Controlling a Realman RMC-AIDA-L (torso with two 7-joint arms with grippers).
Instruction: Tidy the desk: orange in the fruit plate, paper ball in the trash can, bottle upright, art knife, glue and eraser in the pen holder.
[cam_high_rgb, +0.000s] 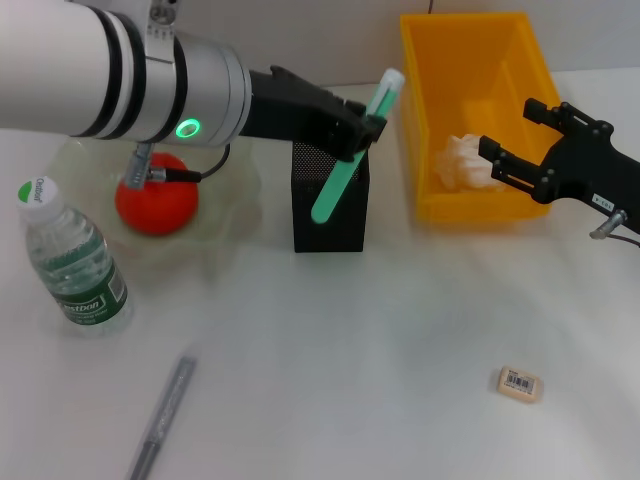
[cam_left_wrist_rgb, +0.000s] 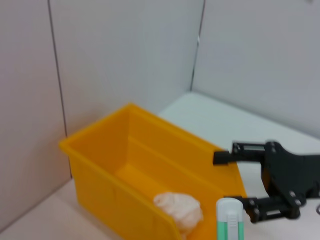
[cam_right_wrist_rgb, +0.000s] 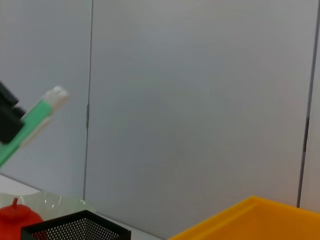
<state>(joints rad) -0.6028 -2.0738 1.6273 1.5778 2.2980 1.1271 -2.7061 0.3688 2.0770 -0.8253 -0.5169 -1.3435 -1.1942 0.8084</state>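
My left gripper (cam_high_rgb: 362, 128) is shut on a green glue stick with a white cap (cam_high_rgb: 348, 165), held tilted over the black mesh pen holder (cam_high_rgb: 330, 215). The cap also shows in the left wrist view (cam_left_wrist_rgb: 230, 219). The orange (cam_high_rgb: 155, 205) lies on the clear fruit plate (cam_high_rgb: 225, 215). A water bottle (cam_high_rgb: 72, 262) stands upright at the left. The paper ball (cam_high_rgb: 465, 160) lies inside the yellow bin (cam_high_rgb: 470, 70). My right gripper (cam_high_rgb: 505, 130) hangs open by that bin's right front corner. The eraser (cam_high_rgb: 519, 383) and a grey pen-shaped art knife (cam_high_rgb: 162, 418) lie on the table near me.
Grey partition walls (cam_right_wrist_rgb: 200, 100) close off the back of the white table (cam_high_rgb: 350, 350). The bin stands just right of the pen holder, with the fruit plate to the holder's left.
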